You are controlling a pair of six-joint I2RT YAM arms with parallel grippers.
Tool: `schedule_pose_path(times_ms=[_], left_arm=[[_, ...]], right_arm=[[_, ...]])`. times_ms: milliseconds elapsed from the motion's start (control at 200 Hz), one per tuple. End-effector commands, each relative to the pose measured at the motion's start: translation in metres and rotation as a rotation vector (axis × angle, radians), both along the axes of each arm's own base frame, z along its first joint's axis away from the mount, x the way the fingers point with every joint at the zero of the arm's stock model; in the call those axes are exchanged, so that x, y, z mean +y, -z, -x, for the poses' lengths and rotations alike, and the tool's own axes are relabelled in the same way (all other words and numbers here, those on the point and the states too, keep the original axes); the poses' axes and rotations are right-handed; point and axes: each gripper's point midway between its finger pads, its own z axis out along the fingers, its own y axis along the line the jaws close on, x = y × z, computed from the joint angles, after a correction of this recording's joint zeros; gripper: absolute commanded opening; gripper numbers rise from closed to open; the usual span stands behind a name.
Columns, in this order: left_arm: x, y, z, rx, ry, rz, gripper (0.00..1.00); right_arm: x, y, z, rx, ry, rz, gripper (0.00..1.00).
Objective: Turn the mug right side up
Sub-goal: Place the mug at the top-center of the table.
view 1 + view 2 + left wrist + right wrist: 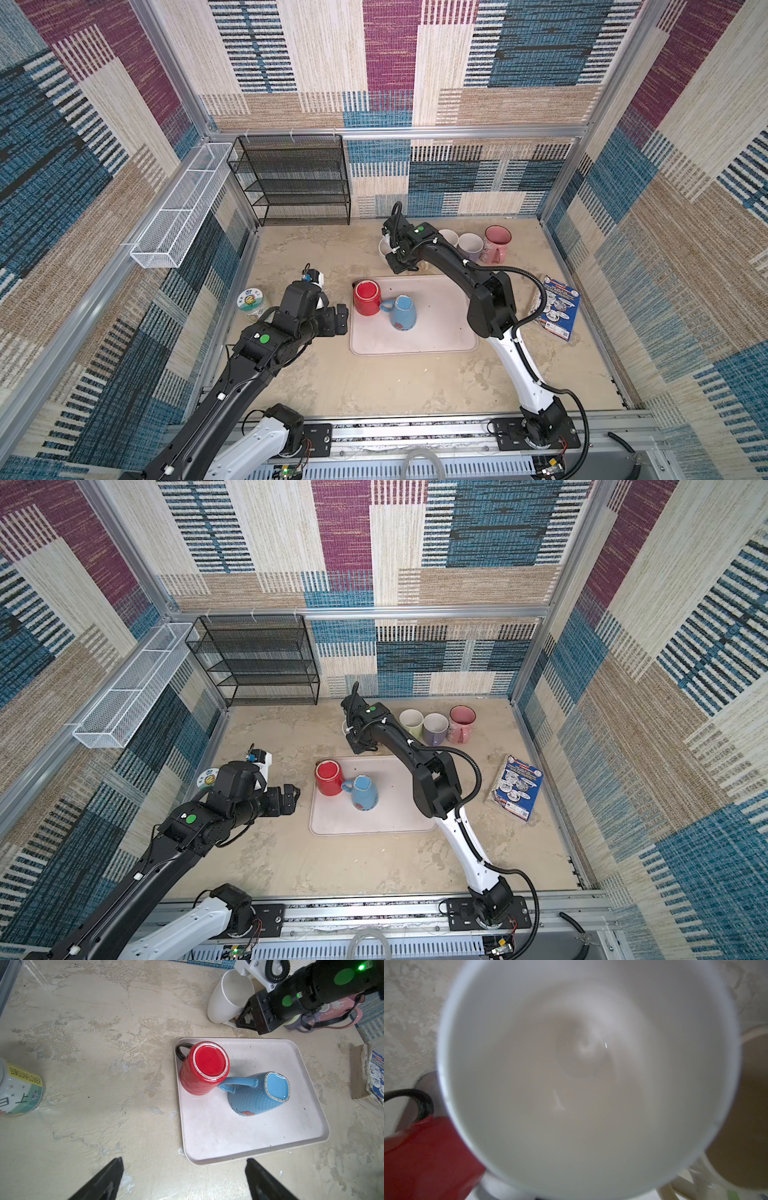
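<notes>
Your right gripper has its fingers pinched together on the white mug at the handle side. The mug is upright, its open mouth filling the right wrist view, just past the far edge of the tray and next to the cream mug, the lavender mug and the pink mug. Your left gripper hovers with fingers spread wide, holding nothing, just beside the tray's near-left edge. On the tray the red mug and the blue mug stand bottoms up, the blue handle touching the red side. A tin and a book lie on the table, well apart.
</notes>
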Motion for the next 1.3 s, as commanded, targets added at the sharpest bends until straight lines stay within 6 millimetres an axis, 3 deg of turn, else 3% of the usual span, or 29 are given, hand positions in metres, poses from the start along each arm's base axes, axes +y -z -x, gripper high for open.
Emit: schedule_pose_path(times_ms=[0, 240, 466, 826, 1107, 1297], left_arm=[[-0.003, 0.001, 0.0, -0.001, 0.03, -0.007, 0.97], [-0.004, 0.001, -0.001, 0.002, 0.032, -0.009, 0.97], [-0.004, 0.002, -0.001, 0.004, 0.034, -0.011, 0.97], [-0.005, 0.002, -0.001, 0.004, 0.043, -0.011, 0.97], [-0.02, -0.008, -0.002, 0.028, 0.131, -0.005, 0.97], [-0.041, -0.011, -0.009, 0.078, 0.209, 0.034, 0.9]], right_arm=[[0.001, -0.011, -0.008, -0.046, 0.018, -0.019, 0.11], [-0.001, -0.011, -0.004, -0.043, 0.017, -0.02, 0.18], [0.0, -0.019, -0.006, -0.066, 0.022, -0.034, 0.31], [-0.003, -0.027, -0.009, -0.085, 0.03, -0.035, 0.33], [-0.004, -0.074, -0.007, -0.189, 0.028, -0.108, 0.49], [-0.009, -0.117, 0.015, -0.279, 0.015, -0.233, 0.56]])
